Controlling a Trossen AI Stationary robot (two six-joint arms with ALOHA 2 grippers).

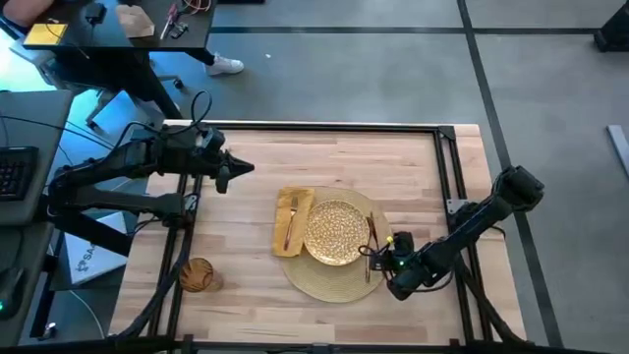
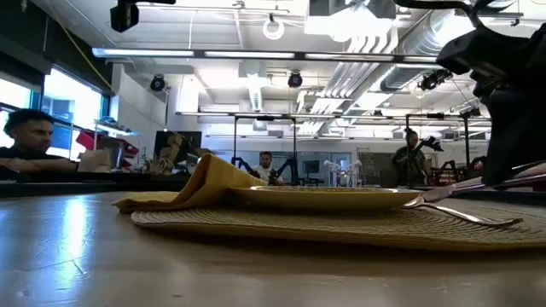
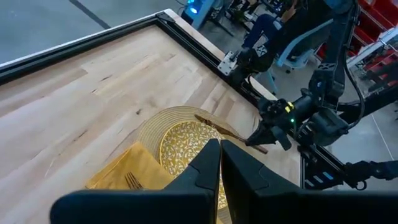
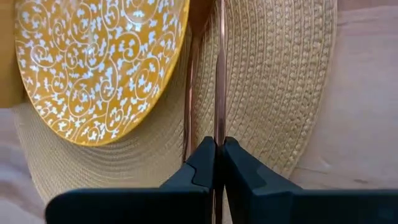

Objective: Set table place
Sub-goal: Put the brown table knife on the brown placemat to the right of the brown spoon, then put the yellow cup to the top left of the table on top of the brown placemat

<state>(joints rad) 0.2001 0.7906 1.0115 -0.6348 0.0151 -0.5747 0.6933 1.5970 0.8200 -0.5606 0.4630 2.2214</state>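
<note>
The right pincer (image 1: 378,258) sits low at the right edge of the round straw mat (image 1: 329,280), its two dark fingers (image 4: 239,168) pinched tight on the handle of a slim copper-coloured piece of cutlery (image 4: 219,68). That piece stretches away over the mat, just beside the rim of the gold patterned plate (image 4: 93,62); a second slim piece (image 4: 188,93) lies alongside it on the weave. (Which is knife and which is spoon I cannot tell.)

The plate rests on the mat in the middle of the light-wood bench (image 1: 295,167). A mustard-yellow napkin (image 1: 292,222) lies at the plate's left, partly on the mat, with a fork (image 1: 291,224) on top of it. From bench height the napkin rises in a soft fold above the plate's rim.

An amber glass tumbler (image 1: 197,275) stands well apart near the bench's near left corner.

The left pincer (image 1: 241,169) hangs over the far left part of the bench, fingers together and gripping nothing, well clear of the setting.
</note>
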